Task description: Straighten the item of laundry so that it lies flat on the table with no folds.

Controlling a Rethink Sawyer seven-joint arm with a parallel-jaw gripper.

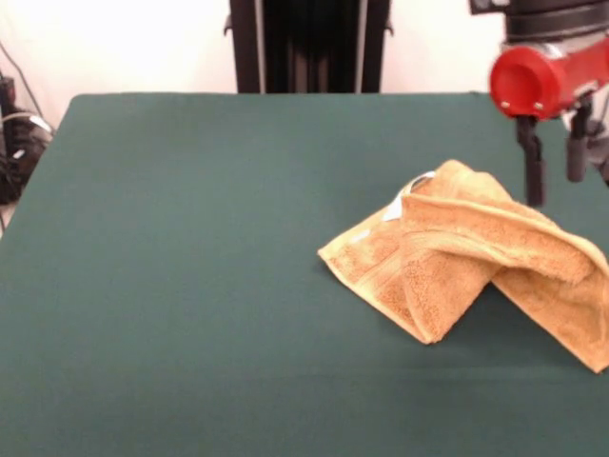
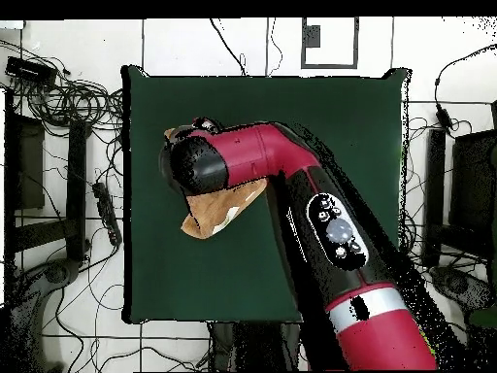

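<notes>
The orange-tan towel point(image 1: 476, 257) lies crumpled on the right side of the green table point(image 1: 190, 238), folded over itself in several layers, with its right end reaching the picture's edge. A small white tag point(image 1: 395, 208) shows at its far left fold. My gripper point(image 1: 555, 188) hangs well above the towel's far right part, fingers apart and empty. In the overhead view the red arm point(image 2: 252, 155) covers most of the towel point(image 2: 218, 212), which lies near the table's point(image 2: 340, 126) left edge. The gripper itself is hidden under the arm there.
The black pedestal point(image 1: 309, 43) stands at the table's far side. Cables and dark equipment point(image 2: 58, 146) lie on the floor around the table, and some show at the left edge of the front view point(image 1: 14, 143).
</notes>
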